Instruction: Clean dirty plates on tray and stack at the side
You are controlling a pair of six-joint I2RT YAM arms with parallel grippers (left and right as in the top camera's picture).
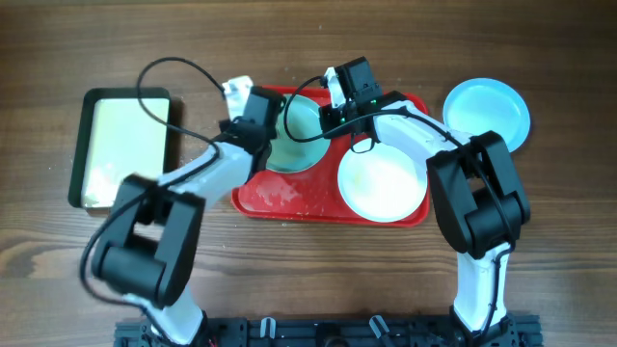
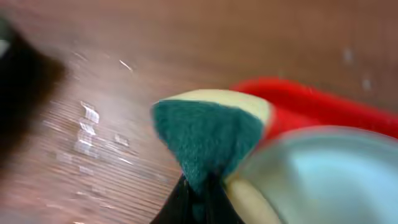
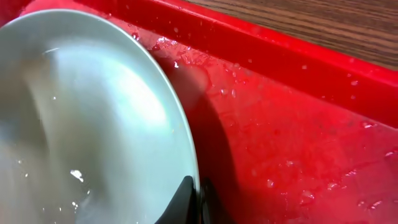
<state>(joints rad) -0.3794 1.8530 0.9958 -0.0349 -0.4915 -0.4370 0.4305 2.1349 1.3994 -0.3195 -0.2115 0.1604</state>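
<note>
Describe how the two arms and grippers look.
Both arms have white links with bulky black joint housings: left arm, right arm. A thin black cable loops along each. The left gripper and right gripper are black; the right shows a green light.

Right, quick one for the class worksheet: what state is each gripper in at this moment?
Left gripper: closed, holding the sponge.
Right gripper: closed, pinching the rim of the pale blue plate.

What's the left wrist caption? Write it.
The left gripper pinches a sponge beside a blue plate at the tray rim.
</note>
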